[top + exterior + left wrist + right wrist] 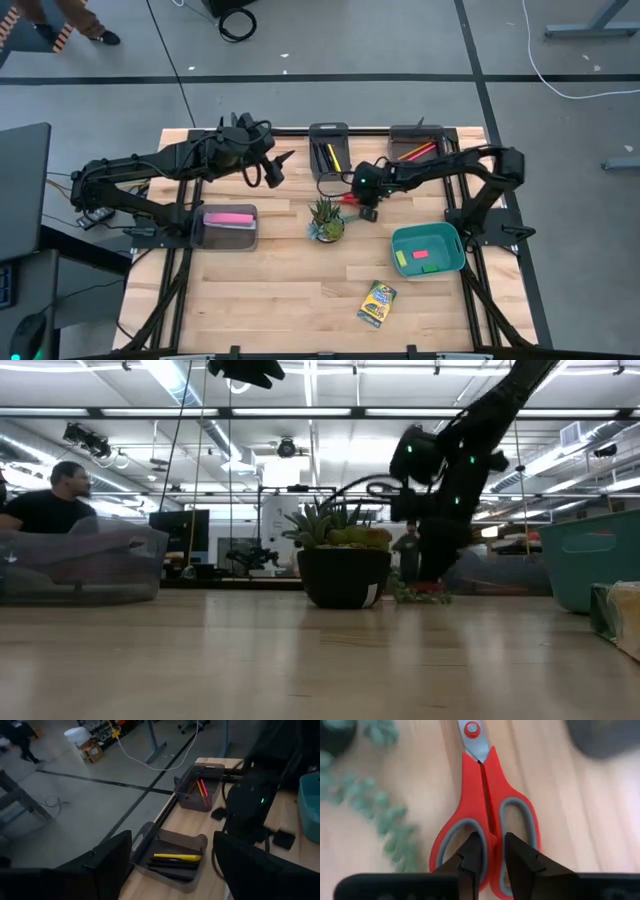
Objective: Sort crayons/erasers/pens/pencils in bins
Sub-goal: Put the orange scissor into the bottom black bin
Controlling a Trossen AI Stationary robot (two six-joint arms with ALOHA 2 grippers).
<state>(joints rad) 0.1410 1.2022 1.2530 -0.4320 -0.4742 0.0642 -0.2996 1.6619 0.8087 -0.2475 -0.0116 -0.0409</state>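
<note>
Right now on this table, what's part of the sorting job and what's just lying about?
Job:
crayon box
pens in dark bin
pencils in grey bin
erasers in teal bin
left grey bin

Lying about:
potted plant
red scissors, right end effector at handles
long pink bar

Light source: rows of ceiling strip lights glare white in the low view.
Table: evenly lit from above, with soft, faint shadows.
Left wrist view: dim and bluish.
Focus: scissors sharp, plant beside them blurred.
Backlight: right arm is a dark silhouette.
</note>
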